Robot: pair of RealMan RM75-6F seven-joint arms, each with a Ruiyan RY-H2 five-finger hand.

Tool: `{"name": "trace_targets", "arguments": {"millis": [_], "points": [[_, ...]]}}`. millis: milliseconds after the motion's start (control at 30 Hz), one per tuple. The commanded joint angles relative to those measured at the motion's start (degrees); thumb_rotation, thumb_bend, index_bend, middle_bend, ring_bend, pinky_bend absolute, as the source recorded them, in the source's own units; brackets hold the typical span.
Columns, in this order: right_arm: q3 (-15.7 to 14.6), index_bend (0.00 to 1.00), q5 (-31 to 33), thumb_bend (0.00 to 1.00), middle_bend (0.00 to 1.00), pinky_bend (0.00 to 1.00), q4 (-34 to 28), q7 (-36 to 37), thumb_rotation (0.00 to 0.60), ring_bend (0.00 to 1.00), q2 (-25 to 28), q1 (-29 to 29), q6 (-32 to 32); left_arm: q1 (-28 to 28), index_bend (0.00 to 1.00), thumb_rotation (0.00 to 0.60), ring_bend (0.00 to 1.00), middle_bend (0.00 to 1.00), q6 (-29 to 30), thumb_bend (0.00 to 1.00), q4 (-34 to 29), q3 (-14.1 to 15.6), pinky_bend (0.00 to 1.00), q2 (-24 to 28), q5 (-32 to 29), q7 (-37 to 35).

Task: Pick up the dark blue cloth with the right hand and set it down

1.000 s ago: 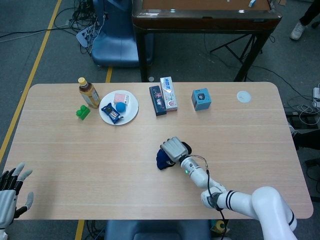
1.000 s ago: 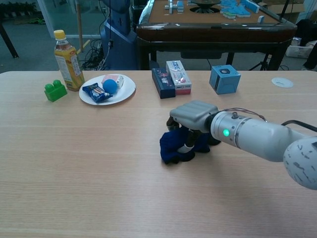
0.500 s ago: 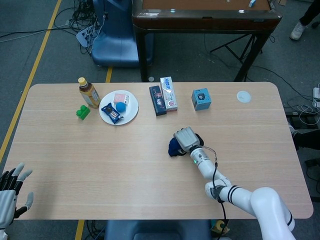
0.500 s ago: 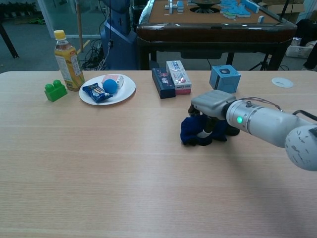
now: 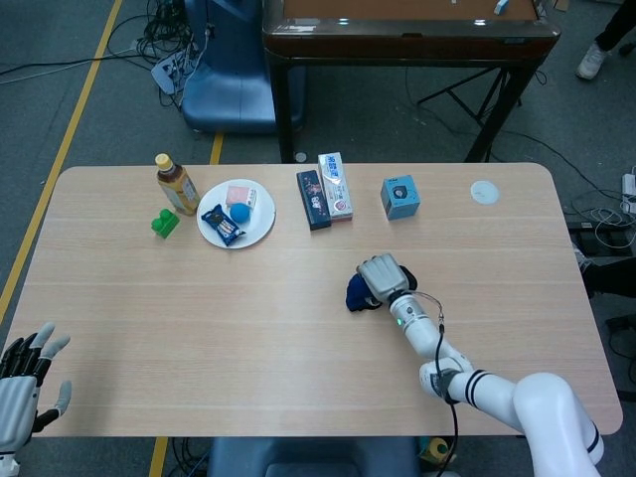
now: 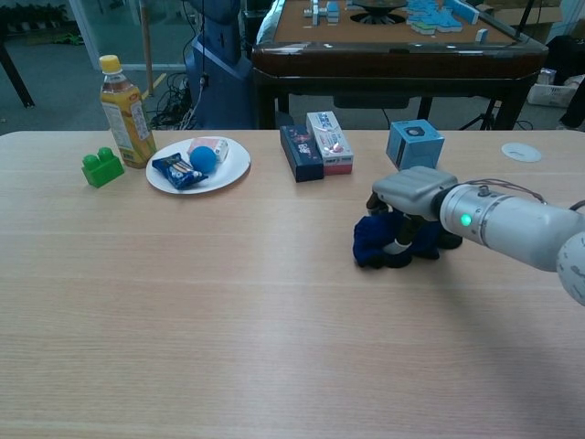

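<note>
the right hand (image 6: 409,197) holds the dark blue cloth (image 6: 377,242) bunched under its curled fingers, near the middle of the wooden table (image 6: 228,311). it looks soft, light and floppy; a grip on the thick middle seems best. the left hand (image 5: 22,383) waits with fingers spread.

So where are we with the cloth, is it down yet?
Pickup looks done: the right hand grips the dark blue cloth, bunched under its fingers. The cloth sits low at the table; contact can't be told. Release is left.
</note>
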Motion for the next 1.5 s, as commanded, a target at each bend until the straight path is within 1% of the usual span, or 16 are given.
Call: {"name": "trace_targets", "arguments": {"millis": [33, 233, 367, 467, 633, 900, 1067, 1167, 1267, 1500], "points": [[-1.0, 0.68, -1.83, 0.51, 0.46, 0.48, -4.02, 1.39, 0.6, 0.42, 1.53, -0.51, -0.04, 0.0, 0.17, 0.6, 0.05, 0.0, 0.04, 0.44, -0.05, 0.06, 0.0, 0.05, 0.13, 0.04], [-2.38, 0.68, -4.52, 0.51, 0.47, 0.48, -8.86, 1.89, 0.6, 0.42, 2.05, -0.19, -0.11, 0.02, 0.17, 0.6, 0.05, 0.0, 0.05, 0.44, 0.06, 0.14, 0.0, -0.11, 0.23, 0.08], [-2.47, 0.68, -5.36, 0.51, 0.47, 0.48, -9.8, 1.78, 0.6, 0.42, 1.08, 0.52, -0.17, 0.06, 0.17, 0.6, 0.05, 0.0, 0.23, 0.44, 0.0, 0.1, 0.0, -0.03, 0.29, 0.11], [-1.83, 0.68, -4.97, 0.51, 0.47, 0.48, -8.59, 1.13, 0.6, 0.42, -0.33, 1.33, -0.15, 0.2, 0.17, 0.6, 0.05, 0.0, 0.38, 0.44, 0.02, 0.12, 0.0, 0.05, 0.19, 0.06], [-0.41, 0.68, -3.41, 0.51, 0.47, 0.48, -4.62, -0.98, 0.6, 0.42, -2.63, 2.83, -0.08, 0.52, 0.17, 0.6, 0.05, 0.0, 0.47, 0.44, 0.15, 0.1, 0.0, 0.22, -0.35, -0.26], [2.31, 0.68, 1.68, 0.51, 0.47, 0.48, 1.79, -4.55, 0.6, 0.42, -5.06, 4.45, -0.5, 0.65, 0.17, 0.6, 0.05, 0.0, 0.6, 0.44, 0.45, 0.04, 0.0, 0.25, -0.47, -0.8], [2.5, 0.68, 3.38, 0.51, 0.47, 0.48, 3.13, -5.44, 0.6, 0.42, -5.32, 4.34, -1.01, 0.8, 0.17, 0.6, 0.05, 0.0, 0.61, 0.44, 0.58, 0.13, 0.0, 0.33, -0.54, -1.03], [2.14, 0.68, 3.29, 0.51, 0.47, 0.48, 1.8, -5.13, 0.6, 0.42, -5.04, 4.17, -1.37, 0.71, 0.17, 0.6, 0.05, 0.0, 0.57, 0.44, 0.53, 0.17, 0.0, 0.25, -0.3, -0.98], [1.57, 0.68, 2.32, 0.51, 0.47, 0.48, -0.99, -4.42, 0.6, 0.42, -4.35, 4.13, -1.65, 0.61, 0.17, 0.6, 0.05, 0.0, 0.54, 0.44, 0.36, 0.22, 0.0, 0.22, -0.01, -0.75], [-1.04, 0.68, -1.03, 0.51, 0.47, 0.48, -10.0, -2.35, 0.6, 0.42, -1.03, 3.19, -1.88, 0.59, 0.17, 0.6, 0.05, 0.0, 0.74, 0.44, -0.08, 0.2, 0.0, 0.3, 0.3, -0.38]]}}
